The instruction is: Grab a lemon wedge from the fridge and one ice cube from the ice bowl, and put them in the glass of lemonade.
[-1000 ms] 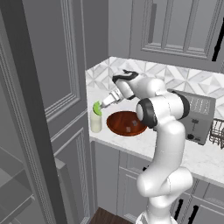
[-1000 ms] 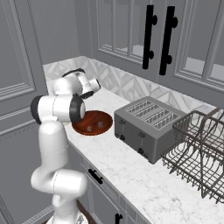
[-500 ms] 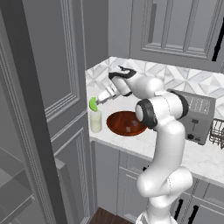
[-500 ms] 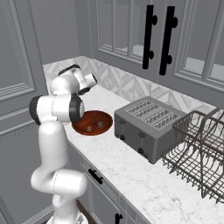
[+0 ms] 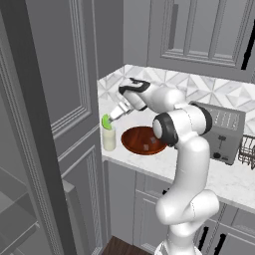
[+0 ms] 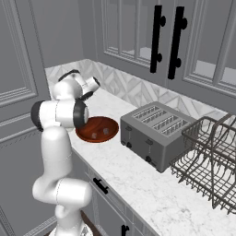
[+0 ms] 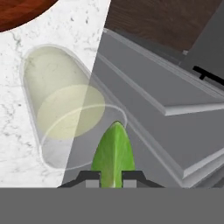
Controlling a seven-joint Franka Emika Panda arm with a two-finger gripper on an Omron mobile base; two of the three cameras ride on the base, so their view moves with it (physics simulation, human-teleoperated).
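While the lemon wedge (image 7: pixel 113 154) is pinched in the gripper (image 7: pixel 111 176) above the glass of lemonade (image 7: pixel 65 109), 2 drops remain undone.

I can read no text, label, brand, number or sign anywhere around me.

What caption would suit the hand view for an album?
The tool holds a lemon wedge just above the glass of lemonade on the counter.
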